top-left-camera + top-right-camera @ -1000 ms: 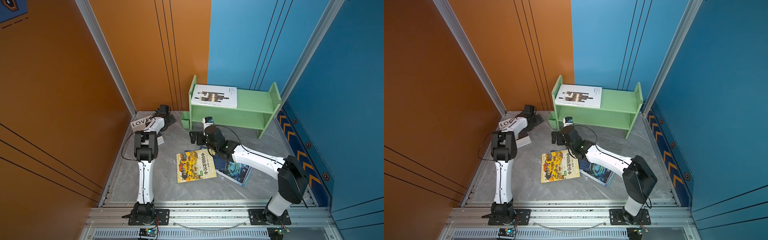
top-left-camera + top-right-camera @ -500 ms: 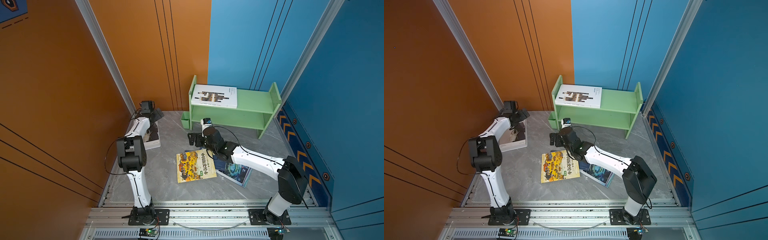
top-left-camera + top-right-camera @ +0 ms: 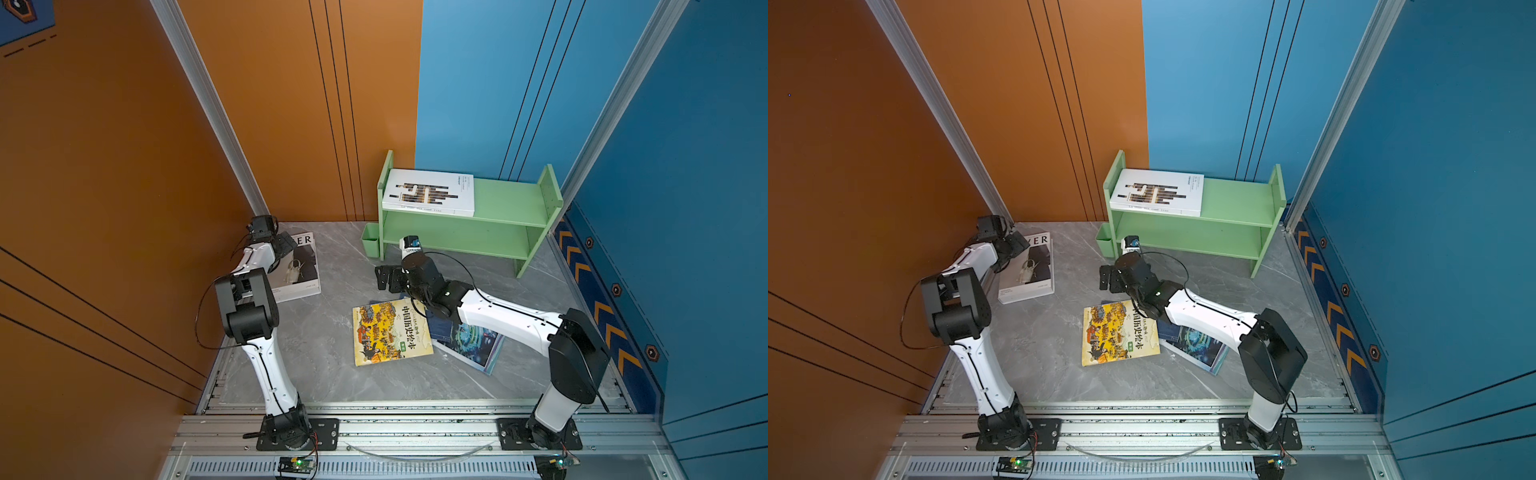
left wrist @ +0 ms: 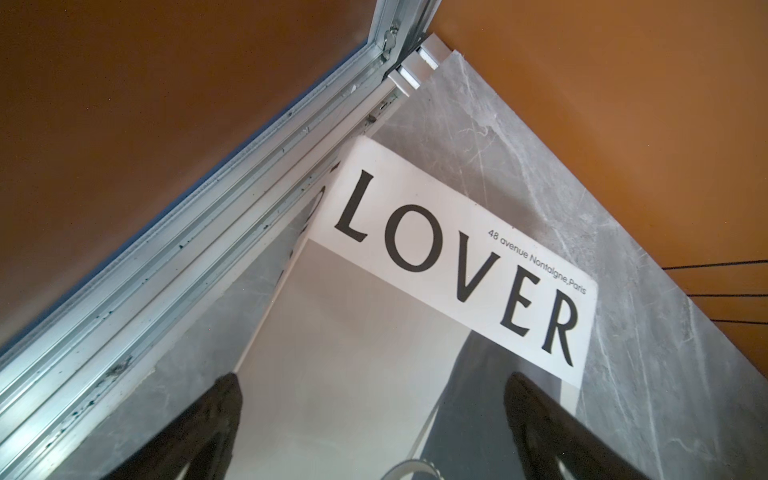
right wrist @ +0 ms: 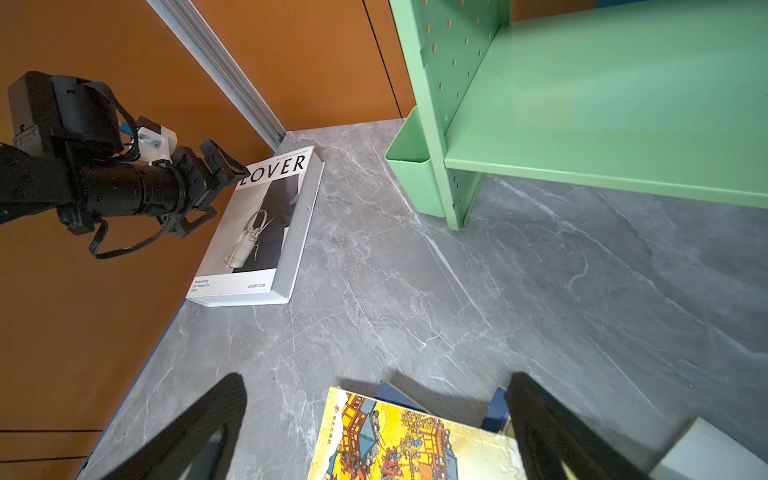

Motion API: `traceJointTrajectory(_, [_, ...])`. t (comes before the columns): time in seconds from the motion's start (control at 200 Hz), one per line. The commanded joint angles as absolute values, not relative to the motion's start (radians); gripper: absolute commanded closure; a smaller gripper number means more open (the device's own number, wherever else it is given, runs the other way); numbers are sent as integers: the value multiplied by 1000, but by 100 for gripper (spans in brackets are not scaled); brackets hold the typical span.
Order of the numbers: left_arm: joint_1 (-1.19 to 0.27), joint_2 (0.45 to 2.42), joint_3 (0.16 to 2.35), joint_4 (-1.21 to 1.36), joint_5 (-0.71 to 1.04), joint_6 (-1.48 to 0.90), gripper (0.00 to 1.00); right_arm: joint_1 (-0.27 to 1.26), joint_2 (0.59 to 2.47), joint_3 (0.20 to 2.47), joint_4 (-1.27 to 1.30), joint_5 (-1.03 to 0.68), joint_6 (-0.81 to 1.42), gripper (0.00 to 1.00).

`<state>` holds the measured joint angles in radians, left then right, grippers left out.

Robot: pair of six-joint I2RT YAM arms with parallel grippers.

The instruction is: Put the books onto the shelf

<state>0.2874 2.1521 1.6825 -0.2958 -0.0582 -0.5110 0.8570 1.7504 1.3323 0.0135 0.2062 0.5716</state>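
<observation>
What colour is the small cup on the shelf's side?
The cup is light green, like the shelf; best in right wrist view.

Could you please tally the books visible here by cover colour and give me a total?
White: 2, a white book on the shelf top tier and the LOVER book off it
Yellow: 1, the yellow book
Teal: 1, the teal book
Navy: 1 certain, a navy book mostly hidden under the yellow book
Total: 5 visible
</observation>
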Motion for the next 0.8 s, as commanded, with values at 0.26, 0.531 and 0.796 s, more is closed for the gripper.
traceJointTrajectory(0.26, [254, 2295, 1795, -268, 190, -382, 1, 841, 1941, 1486, -8, 162, 534, 0])
traceJointTrajectory(0.531, [197, 2335, 1839, -255, 296, -327, 3, 844, 2189, 1678, 55, 106, 583, 0])
traceJointTrajectory(0.796, [165, 2289, 1785, -227, 306, -349, 4, 833, 2353, 1832, 97, 30, 700, 0])
